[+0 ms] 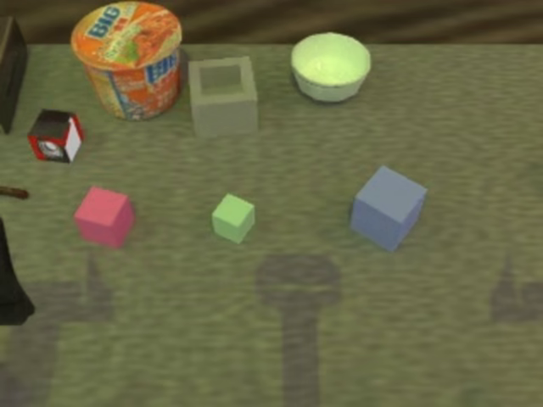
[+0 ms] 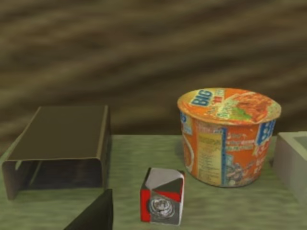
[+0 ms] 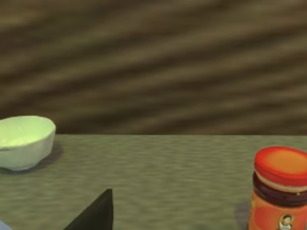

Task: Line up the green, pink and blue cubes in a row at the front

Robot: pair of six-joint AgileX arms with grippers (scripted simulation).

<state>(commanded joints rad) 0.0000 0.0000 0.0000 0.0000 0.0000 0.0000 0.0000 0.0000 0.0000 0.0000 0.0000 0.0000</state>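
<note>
From the top view you have the 3 task cubes lying loose on the table (image 1: 441,110): the pink cube (image 1: 104,216) toward the left, the green cube (image 1: 233,218) near the middle, the blue cube (image 1: 389,207) toward the right. All are well apart and none is gripped. Behind them stand a noodle cup (image 1: 129,59), a hollow grey-green box (image 1: 222,96), a pale green bowl (image 1: 331,66) and a small patterned cube (image 1: 56,136). Only a dark part of the left arm (image 1: 10,284) shows at the left edge; the right arm is out of this view.

The left wrist view shows the noodle cup, the patterned cube and a dark open-ended box (image 2: 60,151); no task cube appears. The left pincer's state cannot be told.

The right wrist view shows the bowl and a red-lidded jar (image 3: 278,191). The right pincer's state cannot be told either.

Judgement: no cube looks placed yet, so the opening reach is in hand. Your next move calls for descending squarely over 1 cube, likely the pink for the left arm.
</note>
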